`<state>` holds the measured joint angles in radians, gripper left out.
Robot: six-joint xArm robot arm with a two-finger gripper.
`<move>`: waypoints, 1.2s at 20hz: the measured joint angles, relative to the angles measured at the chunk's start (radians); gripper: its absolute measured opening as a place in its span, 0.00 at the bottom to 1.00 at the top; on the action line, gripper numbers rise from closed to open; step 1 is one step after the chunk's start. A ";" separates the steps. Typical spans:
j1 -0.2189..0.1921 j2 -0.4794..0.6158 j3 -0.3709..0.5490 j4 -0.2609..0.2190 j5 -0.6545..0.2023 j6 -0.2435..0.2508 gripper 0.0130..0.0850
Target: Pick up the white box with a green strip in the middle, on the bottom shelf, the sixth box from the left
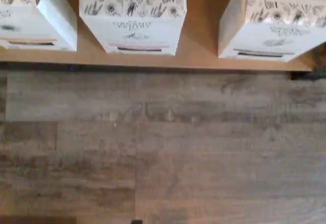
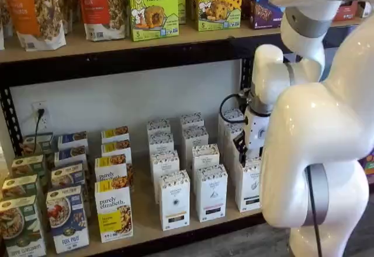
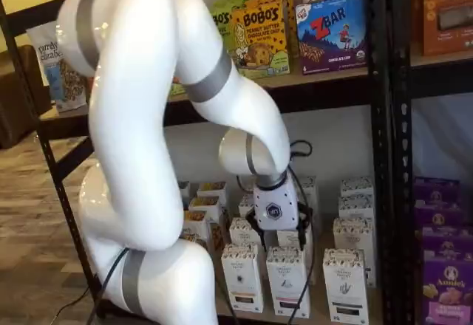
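The white box [image 2: 248, 186] with the dark greenish strip stands at the front of the bottom shelf [image 2: 143, 225], rightmost of three white cartons in the front row. It also shows in a shelf view [image 3: 345, 286] and in the wrist view [image 1: 275, 28], beside a pink-strip carton [image 1: 132, 18]. My gripper [image 3: 279, 233] hangs in front of the shelf, above box-top height and slightly left of the white box. Its black fingers are spread open with nothing between them. In a shelf view the gripper [image 2: 242, 146] is seen side-on.
More white cartons stand in rows behind the front ones. A white-and-yellow purely elizabeth box [image 2: 114, 213] is further left. A black rack post [image 3: 384, 155] stands right of the white box, purple boxes [image 3: 443, 266] beyond it. The upper shelf [image 2: 117, 55] overhangs. Wood floor [image 1: 163, 147] lies below.
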<state>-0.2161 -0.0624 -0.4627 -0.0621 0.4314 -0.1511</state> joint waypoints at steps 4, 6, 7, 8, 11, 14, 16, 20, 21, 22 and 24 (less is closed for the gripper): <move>0.014 0.118 -0.036 0.035 -0.127 -0.017 1.00; 0.020 0.176 -0.076 0.070 -0.138 -0.046 1.00; 0.019 0.201 -0.094 0.063 -0.141 -0.040 1.00; 0.015 0.226 -0.113 0.040 -0.147 -0.022 1.00; 0.004 0.307 -0.175 0.031 -0.171 -0.024 1.00; -0.016 0.373 -0.233 -0.057 -0.182 0.041 1.00; -0.029 0.419 -0.282 -0.113 -0.169 0.081 1.00; -0.051 0.513 -0.378 -0.122 -0.162 0.068 1.00; -0.056 0.535 -0.402 -0.117 -0.163 0.058 1.00; -0.060 0.560 -0.428 -0.099 -0.164 0.037 1.00; -0.065 0.598 -0.469 -0.065 -0.164 -0.001 1.00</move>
<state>-0.2814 0.5361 -0.9321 -0.1276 0.2674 -0.1521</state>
